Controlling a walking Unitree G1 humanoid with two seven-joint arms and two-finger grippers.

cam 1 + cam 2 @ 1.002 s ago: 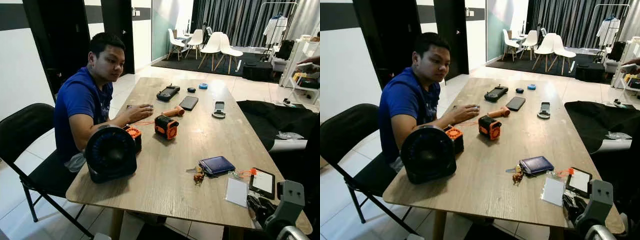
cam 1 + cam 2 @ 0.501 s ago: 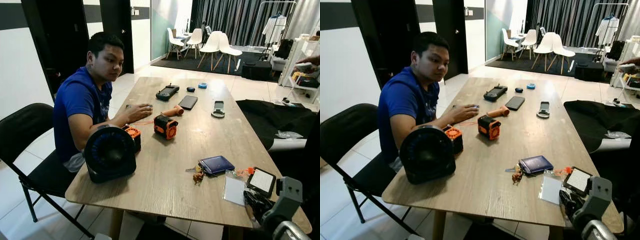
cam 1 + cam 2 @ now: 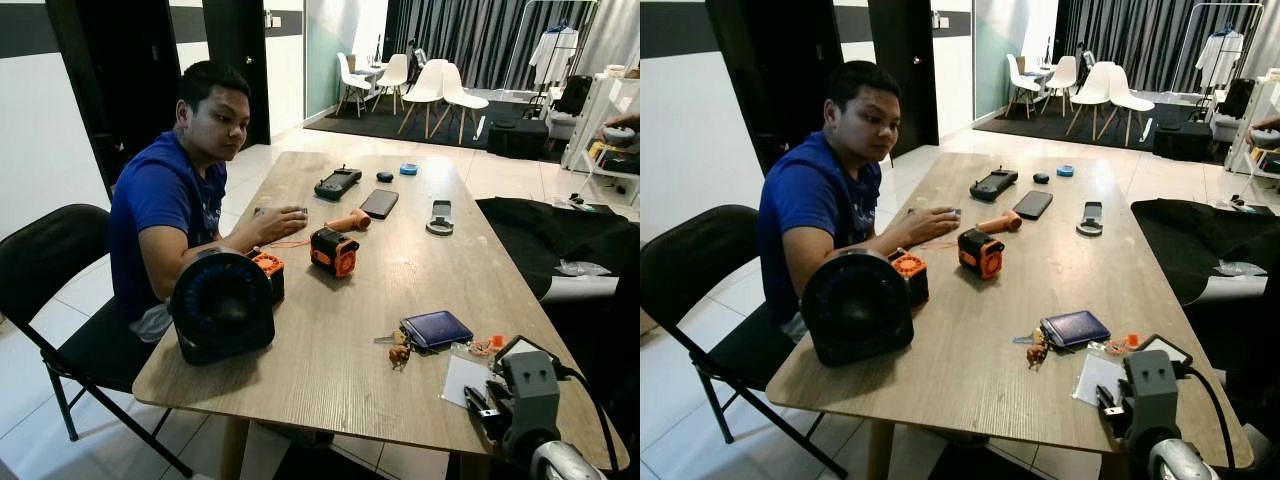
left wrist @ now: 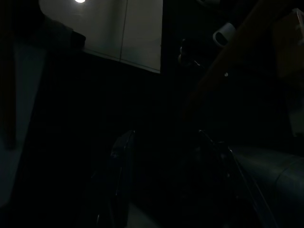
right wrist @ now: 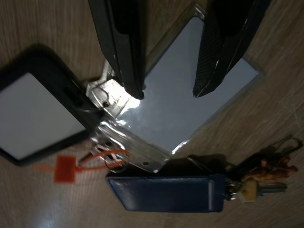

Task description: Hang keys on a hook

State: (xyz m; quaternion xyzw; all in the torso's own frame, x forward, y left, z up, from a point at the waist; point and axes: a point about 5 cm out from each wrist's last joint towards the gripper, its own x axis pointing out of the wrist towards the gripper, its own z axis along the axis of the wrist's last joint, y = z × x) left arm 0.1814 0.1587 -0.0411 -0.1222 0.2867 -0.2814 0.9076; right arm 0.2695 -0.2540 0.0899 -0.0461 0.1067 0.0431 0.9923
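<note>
Where L wrist cam is dark: L gripper unclear | R gripper point(image 5: 166, 90) spread above card sleeve point(image 5: 190, 109) | keys point(image 5: 259, 178) partly shadowed

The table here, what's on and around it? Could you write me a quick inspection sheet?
Surface: wooden table, long, light grain.
Job's things: keys beside a blue wallet; no hook seen.
Clutter: clear card sleeve, black-framed card, fan, orange-black tool, phone, controller.
Grippers: right tool open, fingers over the sleeve, short of the keys; left arm idle, its view dark.
Cables: black cable running from the right wrist; thin orange cord near the person's hand.
Surroundings: person seated on a black chair; white chairs, curtains behind.
</note>
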